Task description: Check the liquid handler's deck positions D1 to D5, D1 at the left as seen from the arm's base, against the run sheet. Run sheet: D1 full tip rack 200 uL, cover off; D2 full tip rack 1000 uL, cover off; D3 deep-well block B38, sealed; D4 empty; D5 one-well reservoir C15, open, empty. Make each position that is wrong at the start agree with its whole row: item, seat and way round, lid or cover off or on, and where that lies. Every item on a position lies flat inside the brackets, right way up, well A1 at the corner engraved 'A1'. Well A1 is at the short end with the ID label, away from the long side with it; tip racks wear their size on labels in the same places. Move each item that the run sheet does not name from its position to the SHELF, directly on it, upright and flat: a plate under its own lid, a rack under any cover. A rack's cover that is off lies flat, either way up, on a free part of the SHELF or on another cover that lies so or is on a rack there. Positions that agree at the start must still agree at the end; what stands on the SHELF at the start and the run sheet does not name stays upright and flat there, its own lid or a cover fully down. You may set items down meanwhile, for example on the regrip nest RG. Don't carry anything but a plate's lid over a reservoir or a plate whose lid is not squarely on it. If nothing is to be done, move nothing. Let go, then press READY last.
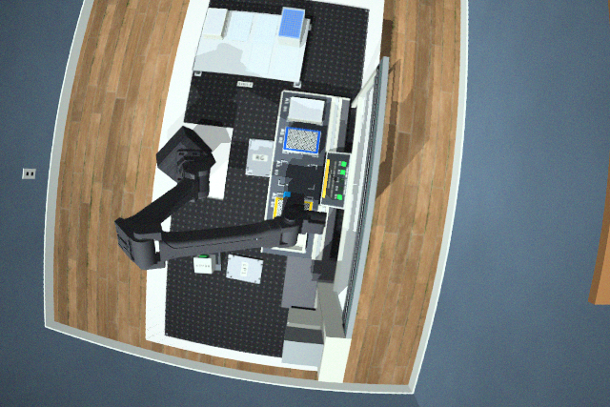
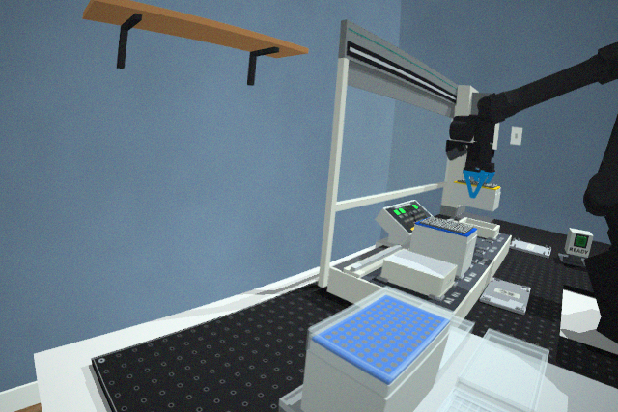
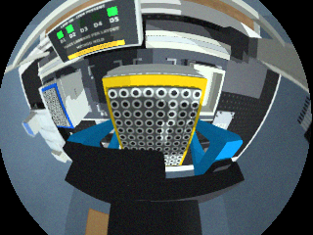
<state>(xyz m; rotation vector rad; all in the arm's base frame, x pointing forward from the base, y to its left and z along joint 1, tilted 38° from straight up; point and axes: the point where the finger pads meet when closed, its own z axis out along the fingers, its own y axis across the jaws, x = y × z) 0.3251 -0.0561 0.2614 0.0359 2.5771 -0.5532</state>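
My gripper (image 2: 478, 181) is shut on a yellow-rimmed tip rack (image 2: 477, 194) with no cover and holds it well above the liquid handler's deck. In the wrist view the rack (image 3: 156, 117) sits between my blue fingers, its tips showing. From above, the held rack (image 1: 294, 205) hangs over the deck's near-middle part. On the deck stand a blue-rimmed open tip rack (image 1: 301, 139), a white sealed block (image 1: 306, 110) and a low white item (image 2: 479, 227) beyond the blue rack (image 2: 445, 241). One dark deck position (image 1: 301, 178) lies bare.
The SHELF (image 1: 251, 43) holds a blue tip rack under a clear cover (image 2: 381, 343) and clear lids (image 2: 498, 362). The RG nest (image 1: 261, 153), a second nest (image 1: 240, 266) and the READY button (image 2: 578, 242) stand on the black mat. The handler's gantry (image 2: 399, 73) and status panel (image 3: 98, 29) rise close by.
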